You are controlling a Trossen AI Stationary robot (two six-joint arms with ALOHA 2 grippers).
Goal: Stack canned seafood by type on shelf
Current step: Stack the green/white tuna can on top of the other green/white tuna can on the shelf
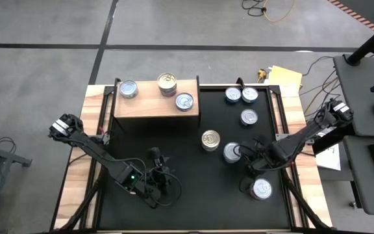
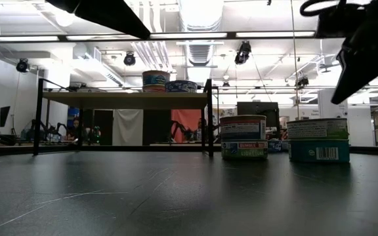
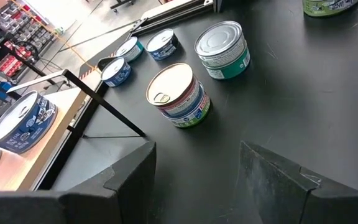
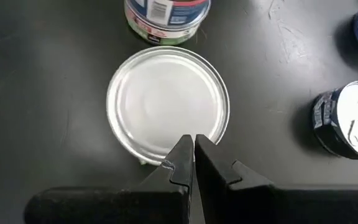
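Observation:
The wooden shelf (image 1: 149, 104) stands at the table's far left. On its top rest two silver-topped tins (image 1: 128, 89) (image 1: 184, 101) and a gold-topped stack (image 1: 167, 83). On the black table a gold-topped stack of two tins (image 1: 210, 140) (image 3: 178, 94) stands beside a silver-topped tin (image 1: 232, 152) (image 4: 166, 102). My right gripper (image 4: 191, 149) (image 1: 244, 156) is shut and hangs above that tin's near rim, well clear of it in the low view (image 2: 359, 59). My left gripper (image 3: 197, 180) (image 1: 157, 160) is open at the near left and holds nothing.
Three more blue-labelled tins (image 1: 233, 95) (image 1: 250, 95) (image 1: 249, 117) stand at the far right, and one silver-topped tin (image 1: 261, 188) sits near the front right. A black frame post (image 3: 98, 102) rises at the shelf's corner. Bare table lies at the near middle.

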